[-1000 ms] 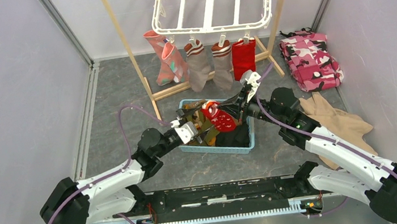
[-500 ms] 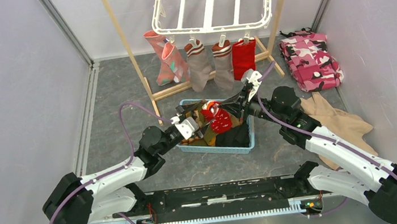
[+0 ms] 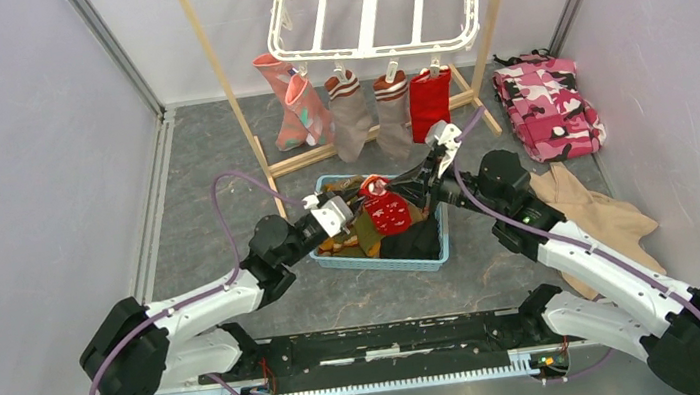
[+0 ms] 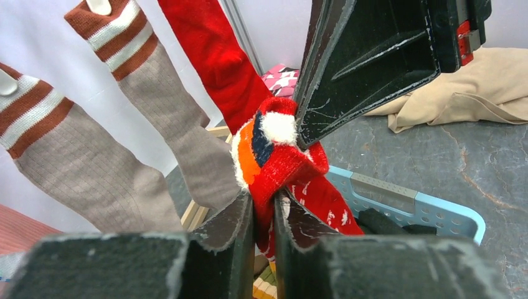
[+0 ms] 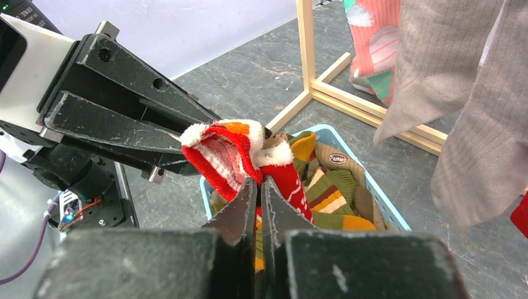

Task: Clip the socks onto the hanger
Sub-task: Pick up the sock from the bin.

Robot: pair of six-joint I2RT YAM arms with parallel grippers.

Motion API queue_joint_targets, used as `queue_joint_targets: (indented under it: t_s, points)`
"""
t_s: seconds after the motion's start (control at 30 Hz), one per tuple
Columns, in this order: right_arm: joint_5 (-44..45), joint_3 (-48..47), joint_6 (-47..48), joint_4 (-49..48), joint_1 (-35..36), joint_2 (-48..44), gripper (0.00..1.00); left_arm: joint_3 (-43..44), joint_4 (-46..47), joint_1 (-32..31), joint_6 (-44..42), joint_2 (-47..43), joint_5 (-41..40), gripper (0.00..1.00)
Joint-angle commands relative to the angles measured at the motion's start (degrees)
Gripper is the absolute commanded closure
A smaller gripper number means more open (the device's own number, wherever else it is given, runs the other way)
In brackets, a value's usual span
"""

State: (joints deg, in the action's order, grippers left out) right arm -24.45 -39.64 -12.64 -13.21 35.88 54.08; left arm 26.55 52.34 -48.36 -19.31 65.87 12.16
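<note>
Both claws meet over the blue basket [image 3: 386, 262] at the middle of the tabletop [image 3: 202, 175]. The left claw [image 4: 263, 205], reaching in from 8 o'clock, is narrowed to a pinch on the cuff of a red patterned sock [image 3: 389, 211]. The right claw [image 5: 258, 187], coming from 3 o'clock, is clamped tight on its white-trimmed cuff. The sock hangs bunched between them, just above the other knitwear [image 5: 330, 187] in the basket.

This looks like the pick-up step, with the cuff being readied for clipping. Next the pair probably has to carry it toward 12 o'clock and feed the cuff edge into a free clip.

The sock is a thick, fuzzy knit: red with white flecks and an orange and navy patch. It is limp and likely to fold.

Beyond, at 12 o'clock, five clipped socks [image 3: 348, 117] hang along the near rim of the white hanger [image 3: 373, 51].
</note>
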Motion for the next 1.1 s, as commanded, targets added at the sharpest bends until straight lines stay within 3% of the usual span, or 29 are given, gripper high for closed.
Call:
queue_joint_targets:
  t_s: [0.0, 0.13, 0.37, 0.6, 0.83, 0.97, 1.07]
  points:
    - [-1.10, -1.29, -0.16, -2.42, -0.98, -0.86, 0.91, 1.75, 1.15, -0.17, 4.05, -0.24, 0.39, 0.83]
    - [-2.22, 0.12, 0.33, -4.00, -3.65, -2.71, 0.77, 0.91, 0.08, 0.42, 7.39, -1.42, 2.37, 0.91]
    - [-4.50, 2.80, 4.13, -6.21, -9.98, -9.20, 0.58, -1.23, -0.57, 4.23, 19.94, -4.32, 8.94, 0.92]
    - [5.78, 3.51, 6.88, -6.61, -16.46, -15.25, 0.56, -2.16, 0.65, 6.12, 29.13, -5.57, 15.09, 0.92]
    - [15.03, 3.25, -0.12, -11.79, -25.33, -16.33, 0.58, -1.02, 2.50, 6.43, 37.23, -5.49, 20.26, 0.93]
    - [12.92, 0.89, -2.59, -15.96, -30.50, -13.48, 0.58, -1.05, 4.57, 6.43, 39.91, -5.01, 22.46, 0.92]
    - [5.75, -4.53, 0.31, -16.91, -33.68, -7.57, 0.50, -1.15, 5.52, 6.43, 40.94, -4.72, 23.38, 0.93]
